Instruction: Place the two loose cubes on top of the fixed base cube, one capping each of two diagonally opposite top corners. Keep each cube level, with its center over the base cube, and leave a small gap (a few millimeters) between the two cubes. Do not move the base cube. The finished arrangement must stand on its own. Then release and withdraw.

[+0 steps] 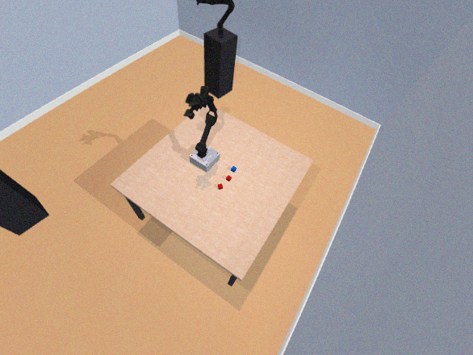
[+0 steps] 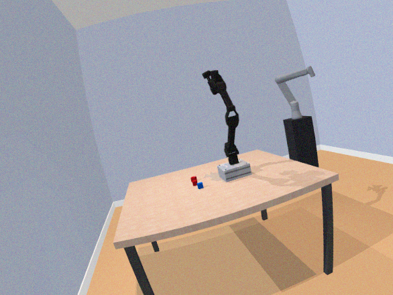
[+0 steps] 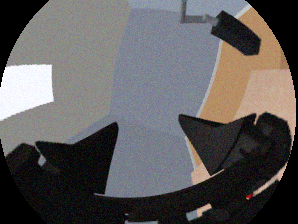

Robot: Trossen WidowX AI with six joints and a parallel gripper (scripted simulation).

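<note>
A blue cube (image 1: 233, 169) (image 2: 200, 186) sits on the table. A red cube (image 1: 228, 177) (image 2: 194, 183) sits beside it in the middle of the row, and another red cube (image 1: 219, 186) (image 2: 194, 178) sits at the other end. The three stand apart in the top view; the red ones overlap in the exterior view. No cube rests on another. I cannot tell by looks which is fixed. My gripper (image 1: 186, 106) (image 2: 208, 80) (image 3: 148, 121) is open and empty, raised high above the table and away from the cubes. No cube shows clearly in the wrist view.
The arm stands on a grey base block (image 1: 198, 162) (image 2: 235, 172) on the wooden table (image 1: 250, 242) (image 2: 161, 208), close to the cubes. Black pedestals, one (image 1: 219, 64) (image 2: 302, 142) bearing another arm, stand off the table.
</note>
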